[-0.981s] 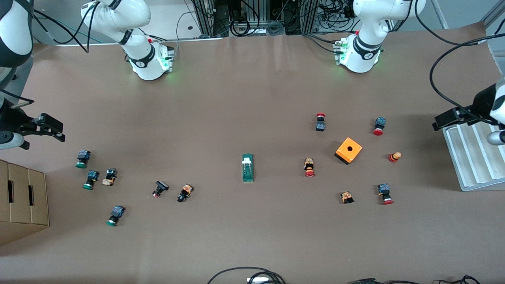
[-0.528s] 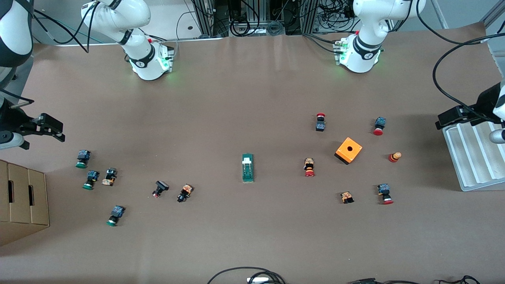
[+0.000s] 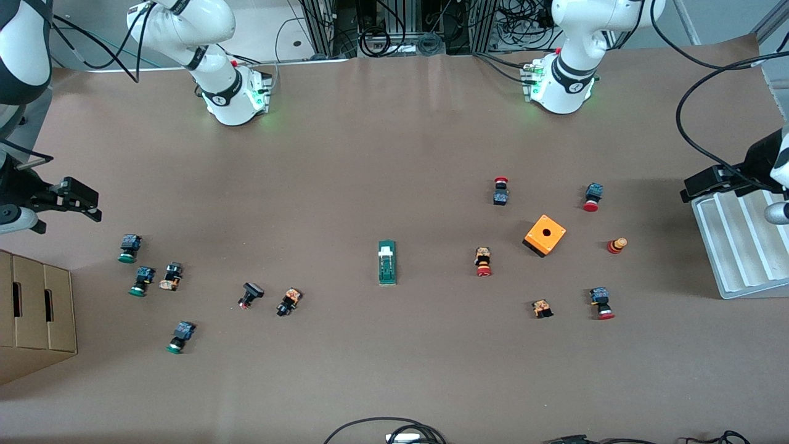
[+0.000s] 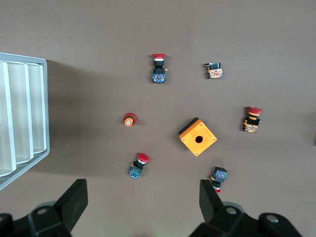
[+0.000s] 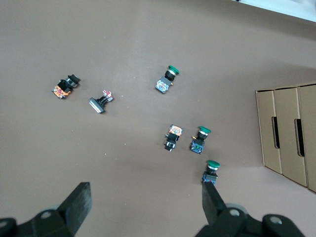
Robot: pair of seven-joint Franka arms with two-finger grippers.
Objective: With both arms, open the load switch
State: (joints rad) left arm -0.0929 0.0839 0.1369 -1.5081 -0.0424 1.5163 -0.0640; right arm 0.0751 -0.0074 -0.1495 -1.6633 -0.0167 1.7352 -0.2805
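The load switch (image 3: 387, 263), a narrow dark-green block with a white sliding piece, lies flat near the middle of the table; neither wrist view shows it. My left gripper (image 3: 703, 184) hangs open over the left arm's end of the table, by a corner of the white tray, well apart from the switch. In the left wrist view the left gripper (image 4: 142, 196) has wide, empty jaws above bare table. My right gripper (image 3: 79, 198) hangs open over the right arm's end, above the green-capped buttons; in its own wrist view the right gripper (image 5: 145, 198) is empty too.
An orange cube with a hole (image 3: 545, 235) and several red-capped push-buttons (image 3: 483, 261) lie toward the left arm's end. Several green-capped buttons (image 3: 129, 248) lie toward the right arm's end. A white slotted tray (image 3: 736, 246) and a cardboard box (image 3: 37, 308) stand at the table's ends.
The left gripper has drifted slightly toward the left arm's end of the table, over the tray's corner. The right arm and the load switch have not moved.
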